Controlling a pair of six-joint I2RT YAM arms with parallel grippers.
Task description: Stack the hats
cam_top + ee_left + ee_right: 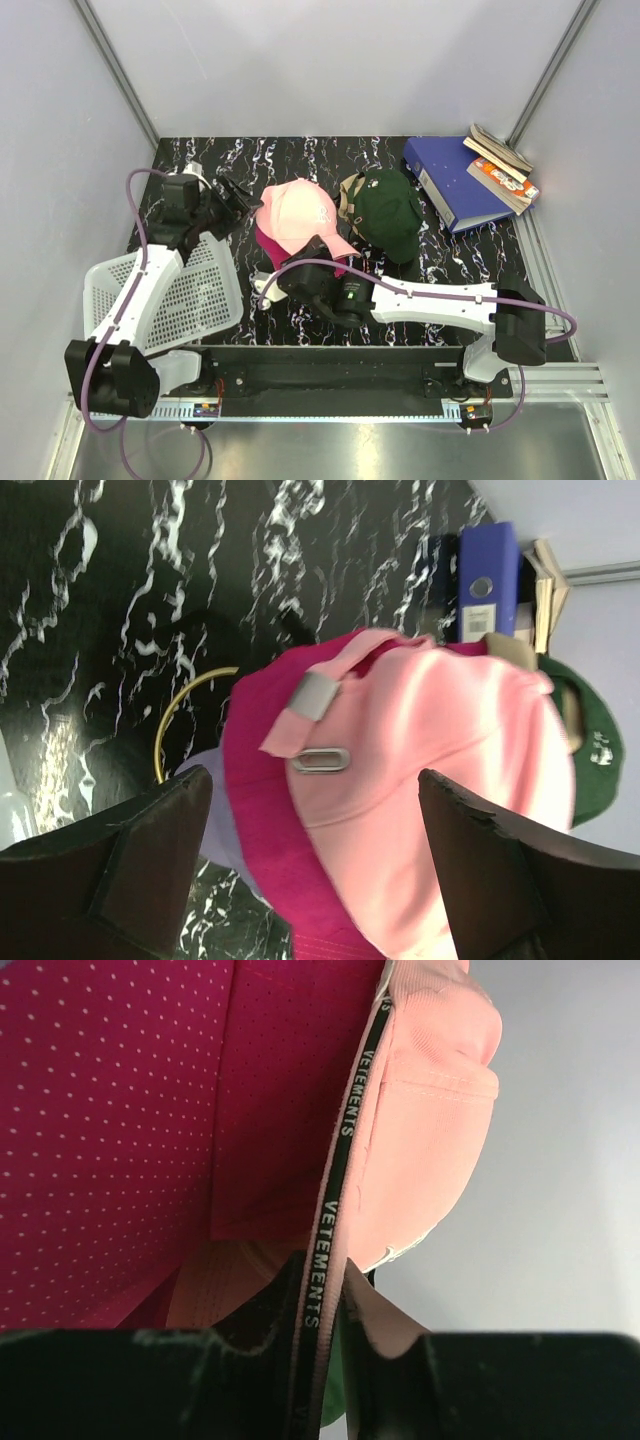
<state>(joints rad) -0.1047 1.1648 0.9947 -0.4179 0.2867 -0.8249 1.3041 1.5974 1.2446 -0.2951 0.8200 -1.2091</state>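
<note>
1. Our left gripper has its fingers wide apart and holds nothing. It hangs just beside the light pink cap.
2. Our right gripper straddles that cap's black inner band. It is clamped.
3. The light pink cap sits on the magenta cap, with the dark green cap just to its right.

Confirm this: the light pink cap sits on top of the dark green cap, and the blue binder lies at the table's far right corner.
Not quite. The light pink cap sits on the magenta cap, as the top view shows; the dark green cap lies to their right. The blue binder part holds.
</note>
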